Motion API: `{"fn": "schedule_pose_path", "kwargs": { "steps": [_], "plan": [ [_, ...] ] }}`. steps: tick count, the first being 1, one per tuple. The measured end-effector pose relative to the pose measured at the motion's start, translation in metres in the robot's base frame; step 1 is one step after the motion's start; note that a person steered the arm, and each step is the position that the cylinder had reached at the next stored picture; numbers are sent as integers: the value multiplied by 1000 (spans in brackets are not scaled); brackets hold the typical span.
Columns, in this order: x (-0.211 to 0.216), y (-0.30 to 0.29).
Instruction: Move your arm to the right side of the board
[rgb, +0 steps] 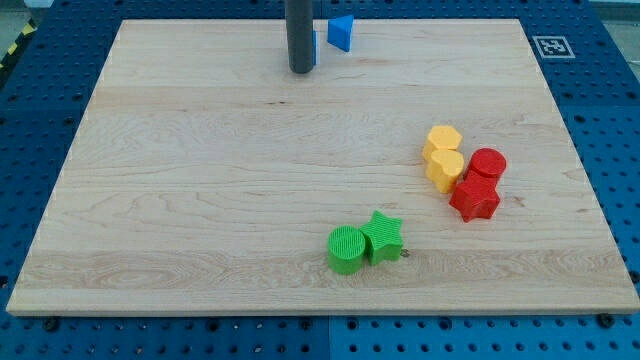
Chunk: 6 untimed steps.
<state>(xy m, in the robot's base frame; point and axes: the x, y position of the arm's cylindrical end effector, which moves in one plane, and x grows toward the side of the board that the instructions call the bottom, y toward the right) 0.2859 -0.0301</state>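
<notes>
So in the one camera view, my tip (300, 70) sits near the view's top, a bit left of centre, on the pale wooden board (200, 200). There's no claw on this rig, just the straight dark rod, so nothing to spread or pinch. Right behind the rod there's a sliver of a blue block (314, 46) peeking out at its right edge, touching it or nearly (can't tell the shape, the rod hides most of it), and just beside that, toward the view's right, a blue triangular block (342, 33). Over on the view's right: a yellow hexagonal block (443, 139) touching a yellow heart block (446, 169), with a red cylinder block (488, 163) and a red star block (475, 198) snug against them. Near the view's bottom centre a green cylinder block (347, 249) touches a green star block (383, 237). My read: the move hasn't really got going, since the board's right side is well apart from the tip. Next move probably calls for a straight slide toward the view's right, either nudging past the blue blocks or dipping below them, and staying above the yellow-red cluster.
</notes>
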Motion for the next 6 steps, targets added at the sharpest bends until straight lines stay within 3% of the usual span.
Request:
{"fn": "schedule_pose_path", "kwargs": {
  "steps": [2,3,4,6],
  "plan": [
    [-28,0],
    [-12,0],
    [32,7],
    [53,127]
  ]
}}
